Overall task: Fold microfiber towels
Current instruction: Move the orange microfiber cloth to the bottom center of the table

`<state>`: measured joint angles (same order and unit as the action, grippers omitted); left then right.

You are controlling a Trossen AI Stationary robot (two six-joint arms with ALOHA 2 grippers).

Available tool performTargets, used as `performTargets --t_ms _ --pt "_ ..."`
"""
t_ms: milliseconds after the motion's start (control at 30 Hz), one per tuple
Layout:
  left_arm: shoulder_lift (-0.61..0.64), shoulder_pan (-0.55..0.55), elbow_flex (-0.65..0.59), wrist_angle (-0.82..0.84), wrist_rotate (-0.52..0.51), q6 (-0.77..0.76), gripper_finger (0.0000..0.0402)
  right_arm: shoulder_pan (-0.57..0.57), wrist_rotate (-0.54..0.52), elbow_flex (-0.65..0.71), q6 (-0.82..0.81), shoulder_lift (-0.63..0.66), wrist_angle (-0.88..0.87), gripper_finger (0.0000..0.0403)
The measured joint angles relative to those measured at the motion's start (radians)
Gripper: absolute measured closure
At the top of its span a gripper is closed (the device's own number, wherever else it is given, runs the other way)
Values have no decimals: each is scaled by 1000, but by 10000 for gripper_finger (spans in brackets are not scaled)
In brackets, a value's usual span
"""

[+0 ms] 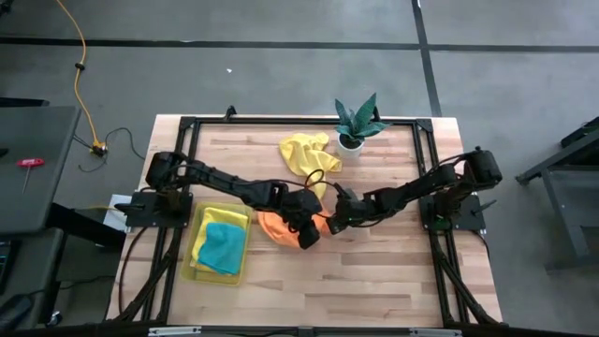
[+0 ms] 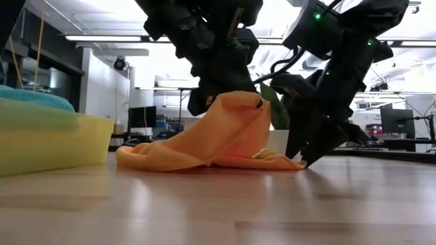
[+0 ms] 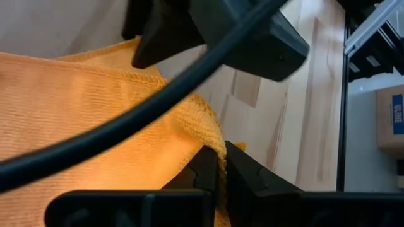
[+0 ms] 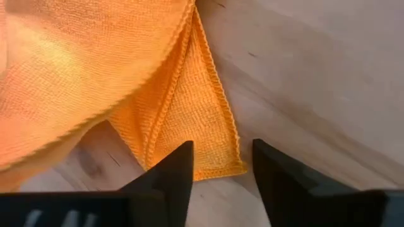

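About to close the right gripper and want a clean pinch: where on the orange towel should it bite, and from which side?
Take the free corner of the orange towel lying flat on the table, between the right gripper's open fingers. Come in low from the right, along the wood, so one finger slides under the hemmed edge. The left gripper already pinches the raised edge, so this is probably the matching corner.

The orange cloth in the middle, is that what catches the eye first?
Yes: the orange towel at the table's middle is pinched by the left claw and tented up off the wood. The right claw stands open around its flat corner. Behind lie a crumpled yellow towel and a potted plant.
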<state>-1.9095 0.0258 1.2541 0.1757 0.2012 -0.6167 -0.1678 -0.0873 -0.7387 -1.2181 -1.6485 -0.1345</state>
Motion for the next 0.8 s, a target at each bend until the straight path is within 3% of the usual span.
performTargets --t_ms 167,300,400,633,800 --pt "0 16 0 -3 0 0 394 -3 -3 0 14 -1 -10 314" --pt "2 32 0 -8 20 0 394 -4 -12 0 40 2 -47 384" --pt "22 56 0 -10 76 0 394 -19 12 3 47 49 -122 393" --pt "196 123 0 38 102 103 394 -66 -126 2 68 413 -345 402" --pt "309 146 1 56 38 192 394 -78 -166 2 147 656 -370 402"
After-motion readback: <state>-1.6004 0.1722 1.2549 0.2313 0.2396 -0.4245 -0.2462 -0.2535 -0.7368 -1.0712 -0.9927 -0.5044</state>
